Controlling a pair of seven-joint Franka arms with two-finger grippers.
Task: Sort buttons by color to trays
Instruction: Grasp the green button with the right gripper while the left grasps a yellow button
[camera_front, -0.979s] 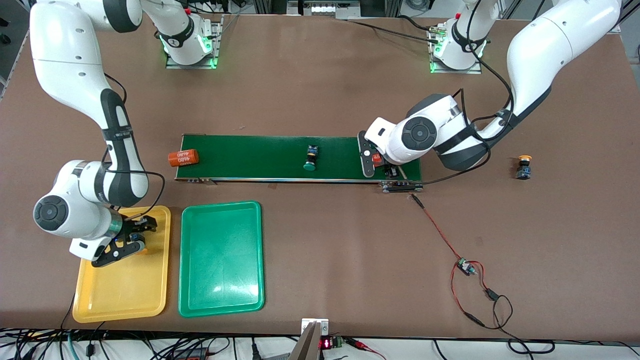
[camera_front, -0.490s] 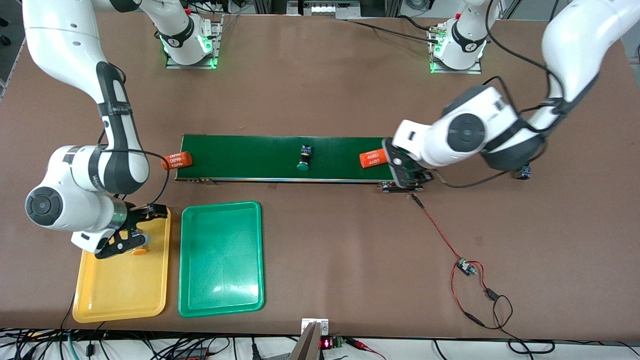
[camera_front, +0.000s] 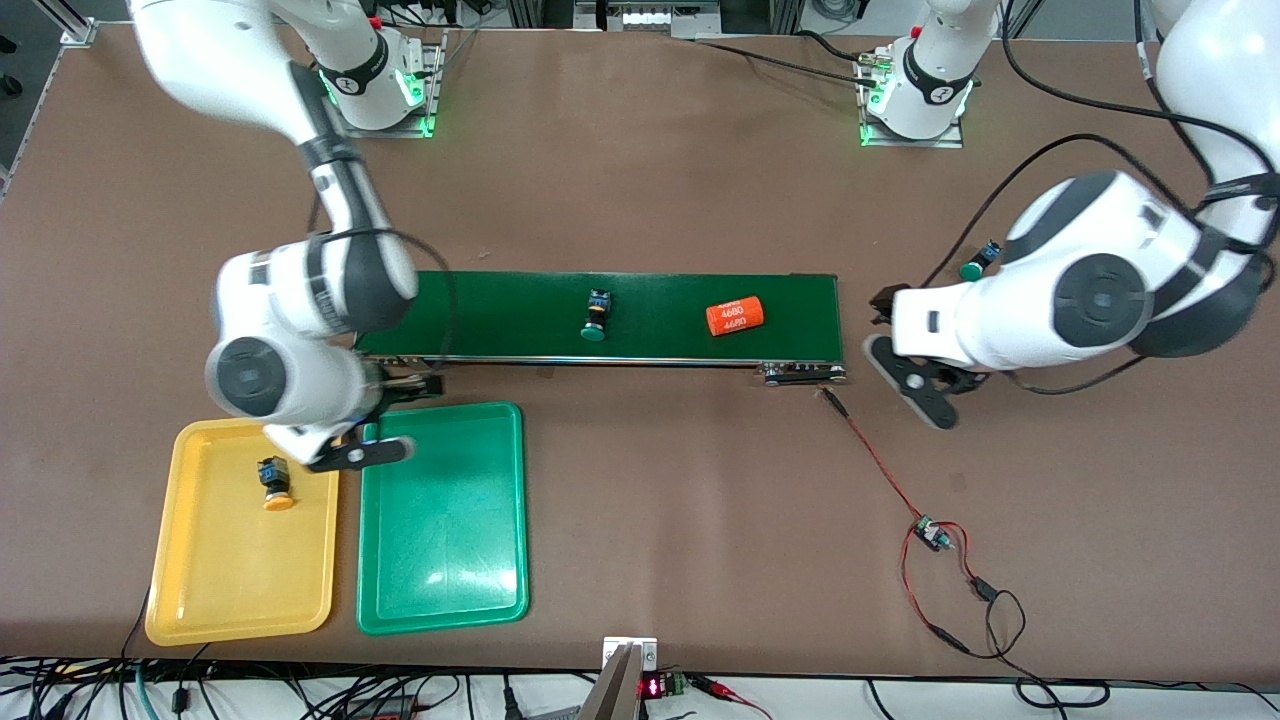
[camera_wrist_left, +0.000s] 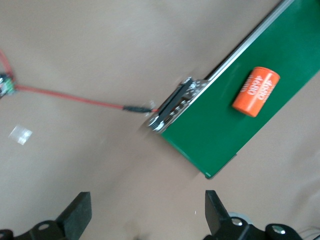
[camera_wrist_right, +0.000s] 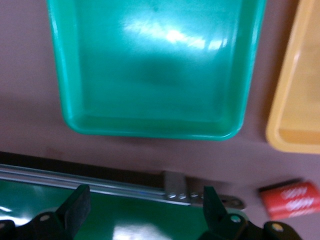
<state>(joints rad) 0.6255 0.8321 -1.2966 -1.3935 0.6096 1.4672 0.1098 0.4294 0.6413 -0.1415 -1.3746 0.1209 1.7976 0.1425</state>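
Two trays and three visible buttons, placed from the grippers

The green tray (camera_front: 443, 520) lies empty, its edge under the open right gripper (camera_front: 385, 420). The yellow tray (camera_front: 240, 570) lies just beside it, toward the right arm's end. A yellow-orange button (camera_front: 275, 483) lies tipped on its side in the yellow tray, near that gripper. A green button (camera_front: 596, 315) lies on the belt (camera_front: 500, 315), between the two grippers. What seems to be another green-capped button (camera_front: 978, 262) lies near the open left gripper (camera_front: 900, 350), partly hidden by the arm.

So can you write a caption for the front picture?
A yellow button lies in the yellow tray; a green button rides the belt.
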